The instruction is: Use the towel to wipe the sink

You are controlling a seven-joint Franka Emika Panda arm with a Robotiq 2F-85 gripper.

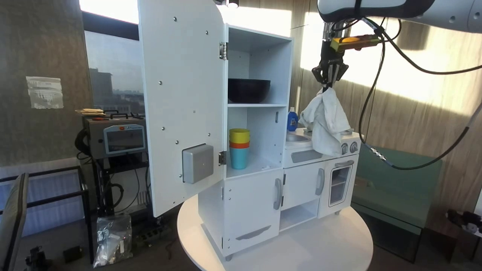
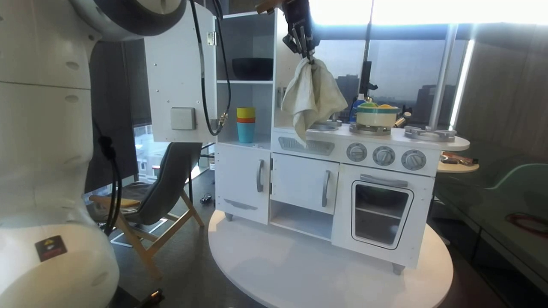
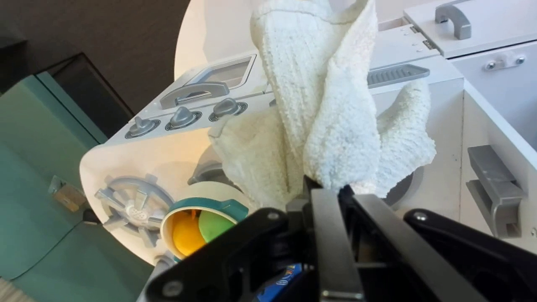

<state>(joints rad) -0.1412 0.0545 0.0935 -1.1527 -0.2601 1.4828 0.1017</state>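
My gripper (image 1: 327, 87) is shut on the white towel (image 1: 327, 120) and holds it by its top, so it hangs in loose folds. In an exterior view the gripper (image 2: 309, 60) and towel (image 2: 314, 92) hang over the front edge of the white toy kitchen. The small round grey sink (image 2: 323, 127) is partly behind the towel; it also shows in an exterior view (image 1: 296, 138). In the wrist view the gripper's fingertips (image 3: 328, 188) pinch the towel (image 3: 335, 126), and most of the sink (image 3: 403, 189) is hidden behind it.
A pot (image 2: 376, 116) with toy food stands on a burner beside the sink. A blue bottle (image 1: 292, 120) stands behind the sink. A tall cabinet with stacked cups (image 1: 239, 148) and a black bowl (image 1: 249, 90) adjoins it; its door (image 1: 180, 94) is open.
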